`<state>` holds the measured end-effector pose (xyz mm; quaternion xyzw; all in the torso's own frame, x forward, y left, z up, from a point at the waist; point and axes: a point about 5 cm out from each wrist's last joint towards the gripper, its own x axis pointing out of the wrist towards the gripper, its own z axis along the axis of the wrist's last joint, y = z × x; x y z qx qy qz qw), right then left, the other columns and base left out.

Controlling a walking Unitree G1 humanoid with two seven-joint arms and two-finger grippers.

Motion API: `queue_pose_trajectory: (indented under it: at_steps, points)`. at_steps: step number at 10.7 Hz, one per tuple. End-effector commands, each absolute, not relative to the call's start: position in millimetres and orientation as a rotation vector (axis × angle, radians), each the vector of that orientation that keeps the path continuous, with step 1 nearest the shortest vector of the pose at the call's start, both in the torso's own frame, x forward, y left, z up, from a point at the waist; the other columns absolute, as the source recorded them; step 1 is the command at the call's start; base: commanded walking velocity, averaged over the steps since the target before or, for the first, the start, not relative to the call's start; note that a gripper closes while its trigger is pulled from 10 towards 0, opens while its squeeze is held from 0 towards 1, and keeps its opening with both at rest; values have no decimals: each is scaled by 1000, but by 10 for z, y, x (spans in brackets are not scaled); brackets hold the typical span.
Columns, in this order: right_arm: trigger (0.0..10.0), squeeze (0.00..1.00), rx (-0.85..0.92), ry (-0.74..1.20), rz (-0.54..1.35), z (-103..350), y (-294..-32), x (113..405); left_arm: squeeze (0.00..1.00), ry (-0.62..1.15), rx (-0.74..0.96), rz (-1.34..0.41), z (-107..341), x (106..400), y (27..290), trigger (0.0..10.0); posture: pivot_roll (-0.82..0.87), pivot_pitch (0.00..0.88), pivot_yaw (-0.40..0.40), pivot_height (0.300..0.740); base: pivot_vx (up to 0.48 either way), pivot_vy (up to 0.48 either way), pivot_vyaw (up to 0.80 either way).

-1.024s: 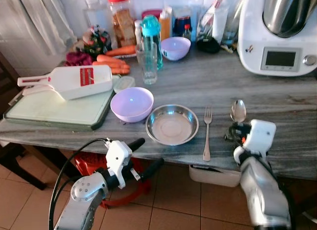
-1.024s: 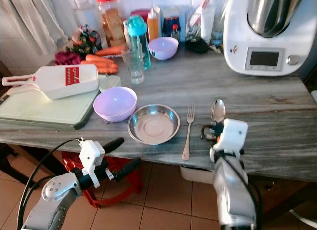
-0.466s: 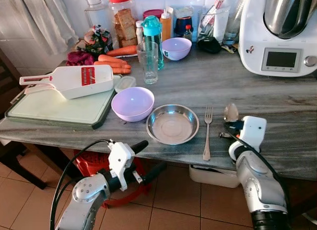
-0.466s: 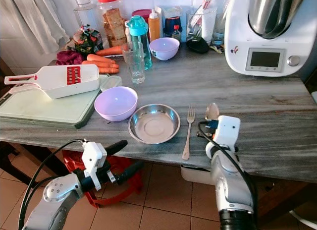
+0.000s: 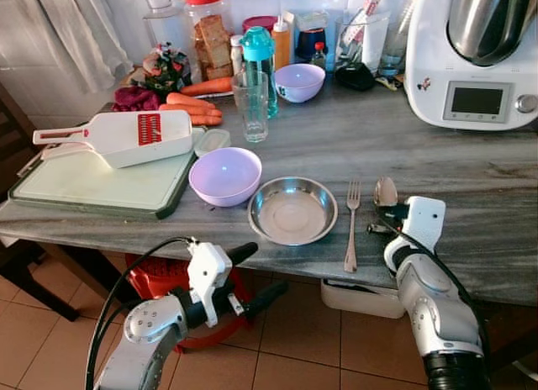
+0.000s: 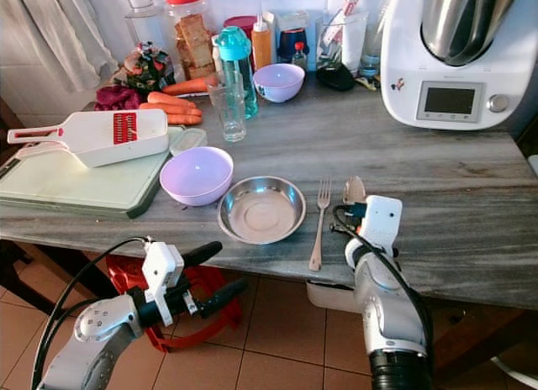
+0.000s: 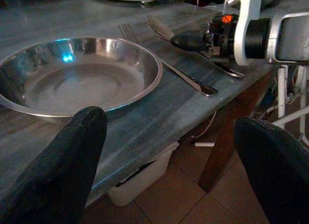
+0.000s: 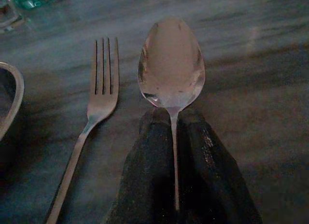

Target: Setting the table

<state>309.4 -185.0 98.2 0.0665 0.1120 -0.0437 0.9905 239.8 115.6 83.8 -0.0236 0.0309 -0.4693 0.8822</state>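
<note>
While the right tool (image 8: pixel 173 137) pinches the spoon (image 8: pixel 171 64) by its handle just beside the fork (image 5: pixel 351 226), placing seems underway; next, lower and release. Left tool (image 5: pixel 252 276) hangs open just off the counter's front edge.

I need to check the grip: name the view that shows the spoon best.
The right wrist view: the spoon fills the centre, its handle pinched between the right gripper's fingers, beside the fork. The eye views show its bowl small; the left wrist view shows it sideways.

Silver spoon (image 8: pixel 171 64), fork (image 5: pixel 351 225) and steel bowl (image 5: pixel 292 210); lilac bowl (image 5: pixel 224 176) on grey-streaked marble counter (image 5: pixel 471 167).
</note>
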Motion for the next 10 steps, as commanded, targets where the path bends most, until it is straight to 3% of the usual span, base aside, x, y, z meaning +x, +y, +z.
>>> queue_pose_trajectory:
  at_steps: [1,6,7,8,10]
  points:
    - [10000,0,150,230,-68,981,-1806,3134,0,52,-45,-981,880,2390,1174,10000,32,33,88,740,0,0,0]
    - [10000,0,162,251,-45,926,-1766,3149,0,60,-49,-981,859,2375,1177,10000,37,37,86,740,0,0,0]
    - [10000,353,173,249,-39,927,-1757,3152,0,61,-48,-983,857,2375,1176,10000,38,38,86,740,0,0,0]
    - [10000,1000,175,249,-39,925,-1749,3154,0,66,-47,-988,850,2378,1166,10000,37,37,86,740,0,0,0]
    - [10000,1000,176,251,-48,910,-1759,3145,0,70,-48,-993,841,2379,1158,10000,36,36,87,740,0,0,0]
